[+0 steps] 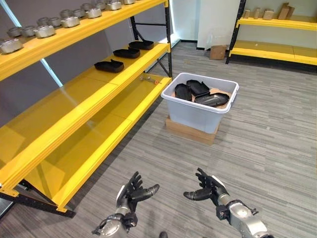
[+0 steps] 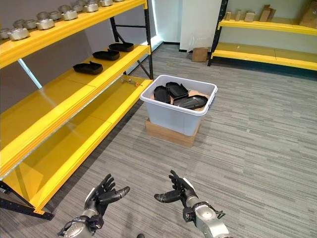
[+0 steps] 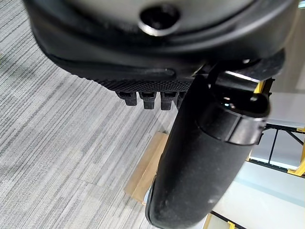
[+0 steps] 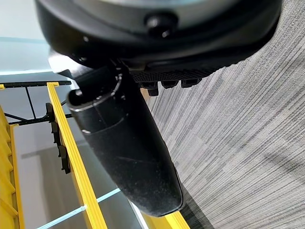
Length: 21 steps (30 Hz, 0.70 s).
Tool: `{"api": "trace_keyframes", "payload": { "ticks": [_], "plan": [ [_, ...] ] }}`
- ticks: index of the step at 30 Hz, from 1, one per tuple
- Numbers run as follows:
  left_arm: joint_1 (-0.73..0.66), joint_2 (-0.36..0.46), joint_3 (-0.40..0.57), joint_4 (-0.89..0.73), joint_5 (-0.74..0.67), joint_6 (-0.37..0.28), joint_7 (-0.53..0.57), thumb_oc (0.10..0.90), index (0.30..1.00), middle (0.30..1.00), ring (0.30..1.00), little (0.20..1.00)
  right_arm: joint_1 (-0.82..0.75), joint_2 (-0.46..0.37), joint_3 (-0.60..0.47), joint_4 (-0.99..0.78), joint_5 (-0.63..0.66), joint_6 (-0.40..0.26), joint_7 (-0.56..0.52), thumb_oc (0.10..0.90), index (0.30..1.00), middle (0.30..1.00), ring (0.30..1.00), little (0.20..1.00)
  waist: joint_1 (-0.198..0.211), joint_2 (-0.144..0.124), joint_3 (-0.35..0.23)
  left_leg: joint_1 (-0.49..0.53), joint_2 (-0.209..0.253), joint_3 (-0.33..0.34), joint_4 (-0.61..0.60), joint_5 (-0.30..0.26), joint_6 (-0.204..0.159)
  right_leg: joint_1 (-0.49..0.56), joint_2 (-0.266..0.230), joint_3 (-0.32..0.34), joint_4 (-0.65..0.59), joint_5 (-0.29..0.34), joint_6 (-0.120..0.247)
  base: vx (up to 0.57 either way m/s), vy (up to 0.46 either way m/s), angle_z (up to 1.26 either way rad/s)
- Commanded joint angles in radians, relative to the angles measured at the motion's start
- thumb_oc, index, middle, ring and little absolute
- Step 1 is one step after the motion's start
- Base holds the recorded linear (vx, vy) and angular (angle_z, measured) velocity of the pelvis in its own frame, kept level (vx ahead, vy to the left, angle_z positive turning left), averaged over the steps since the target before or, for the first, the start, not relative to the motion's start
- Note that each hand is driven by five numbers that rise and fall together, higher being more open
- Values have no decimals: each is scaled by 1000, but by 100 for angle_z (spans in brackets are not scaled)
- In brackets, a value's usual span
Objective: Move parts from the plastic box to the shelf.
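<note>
A light grey plastic box (image 1: 198, 114) stands on the floor ahead, on a flat cardboard piece (image 1: 190, 131). Several black parts (image 1: 198, 91) lie inside it. Three black parts (image 1: 109, 65) of the same kind rest on the middle level of the yellow shelf (image 1: 74, 106) to the left. Both hands hover high over the carpet, well short of the box. My left hand (image 1: 132, 192) is open with its fingers spread, and my right hand (image 1: 209, 188) is open too. Neither holds anything.
Metal castings (image 1: 44, 30) line the shelf's top level. Small bits (image 1: 148, 79) lie on its lowest level near the black upright. A second yellow shelf (image 1: 275, 34) with cardboard boxes stands at the far right, a brown box (image 1: 217, 51) beside it. Grey carpet stretches between me and the plastic box.
</note>
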Motion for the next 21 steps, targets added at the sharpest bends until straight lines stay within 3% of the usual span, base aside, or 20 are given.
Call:
{"api": "trace_keyframes", "payload": {
  "ticks": [1, 16, 21],
  "plan": [
    [-69, 22, 10, -44, 9, -87, -31, 900, 1000, 1000, 1000, 1000, -71, 19, 12, -76, 28, -91, 14, 900, 1000, 1000, 1000, 1000, -2, -34, -44, 2, 36, 13, -8, 2, -51, -17, -72, -8, 7, 5, 72, 0, 0, 0],
    [-65, 29, 10, -47, 24, -85, -35, 900, 1000, 1000, 1000, 1000, -65, 26, 13, -70, 24, -88, 16, 900, 1000, 1000, 1000, 1000, -4, -37, -46, 17, 35, 14, -8, -11, -45, -1, -73, -6, 7, -2, 72, 2, 1, 0],
    [-69, 40, 29, -57, 30, -92, -28, 900, 1000, 1000, 1000, 1000, -89, 30, 14, -45, 17, -86, 14, 900, 1000, 1000, 1000, 1000, 8, -44, -29, 44, 28, 10, -2, -32, -25, 2, -78, 11, 34, -6, 73, -1, 21, -2]
  ]
}}
